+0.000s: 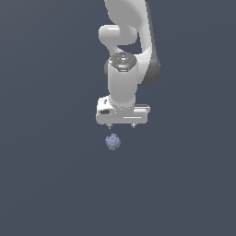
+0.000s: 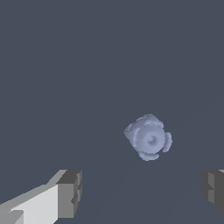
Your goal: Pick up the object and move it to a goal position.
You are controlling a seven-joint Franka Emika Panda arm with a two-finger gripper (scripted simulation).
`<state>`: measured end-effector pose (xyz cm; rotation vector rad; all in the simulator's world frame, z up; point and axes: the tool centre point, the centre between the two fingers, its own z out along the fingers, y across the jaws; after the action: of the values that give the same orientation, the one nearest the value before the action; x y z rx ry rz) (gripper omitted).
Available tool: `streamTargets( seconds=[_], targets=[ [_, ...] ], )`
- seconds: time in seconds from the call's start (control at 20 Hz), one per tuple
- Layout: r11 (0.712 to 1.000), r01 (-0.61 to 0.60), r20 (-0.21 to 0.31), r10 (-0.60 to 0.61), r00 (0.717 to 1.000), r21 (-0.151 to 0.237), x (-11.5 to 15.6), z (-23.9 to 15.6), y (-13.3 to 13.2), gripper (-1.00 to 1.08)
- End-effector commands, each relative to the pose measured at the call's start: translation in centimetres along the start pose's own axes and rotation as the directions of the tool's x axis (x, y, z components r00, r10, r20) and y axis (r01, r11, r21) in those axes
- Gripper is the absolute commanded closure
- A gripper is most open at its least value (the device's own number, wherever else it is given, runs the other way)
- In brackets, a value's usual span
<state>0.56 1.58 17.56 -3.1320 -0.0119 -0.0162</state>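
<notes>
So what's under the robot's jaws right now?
A little bumpy blue ball sits just below the open gripper, not touched. Around it is only plain dark floor. The ball hides whatever lies directly beneath it.

Flat, even, dim render (no shadows), slightly pixelated edges.

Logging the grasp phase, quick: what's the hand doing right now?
Hand: open and empty, fingers spread wide; the lumpy ball lies apart from them, not gripped.

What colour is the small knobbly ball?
Pale blue-lavender small knobbly ball, clearest in the wrist view.
</notes>
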Motion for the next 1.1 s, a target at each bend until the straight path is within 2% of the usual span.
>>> streamTargets(
  seconds=[0.0,0.55,1.05],
  targets=[
    [1.0,0.0,0.0,0.0,1.0,0.0,0.0,0.0,0.0,-0.92],
    [0.999,-0.042,-0.026,0.042,0.999,0.011,0.8,-1.5,0.9,-0.92],
    [1.0,0.022,-0.022,-0.022,1.0,0.004,0.8,-0.5,1.3,-0.92]
  ],
)
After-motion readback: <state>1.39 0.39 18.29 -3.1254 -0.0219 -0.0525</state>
